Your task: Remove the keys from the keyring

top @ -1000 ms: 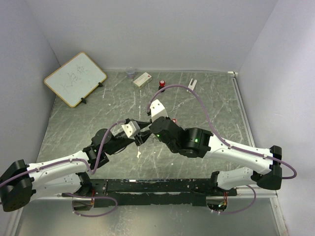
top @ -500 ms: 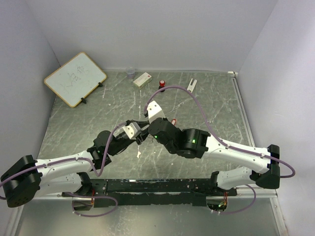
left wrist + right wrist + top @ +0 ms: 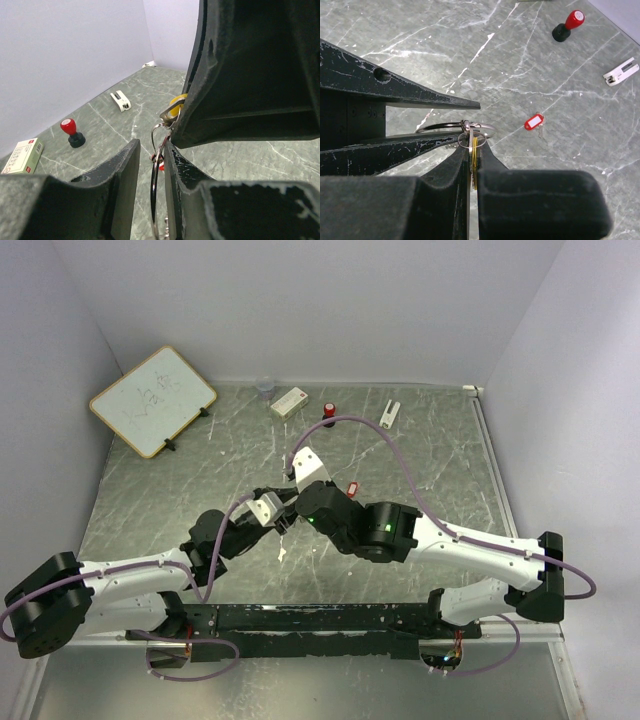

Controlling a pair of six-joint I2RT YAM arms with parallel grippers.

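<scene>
— Now left gripper (image 3: pixel 152 150) narrower than a second ago, jaws loosely flanking thin silver wire keyring (image 3: pixel 156 175), hanging mid-air.
— And right gripper (image 3: pixel 470 145) clamped on yellow-headed plastic key (image 3: pixel 474 160); pull-off looks imminent.

No legible txt: whiteboard (image 3: pixel 152 400) scribble, box (image 3: pixel 289 401) label blurred.

Soft, even light came from above. The bench (image 3: pixel 440 440) carried pale glare and only faint, diffuse shadows. In the wrist views the left claw (image 3: pixel 150 160) and right claw (image 3: pixel 473 152) were near-black and blurred up close; the background was sharper.
</scene>
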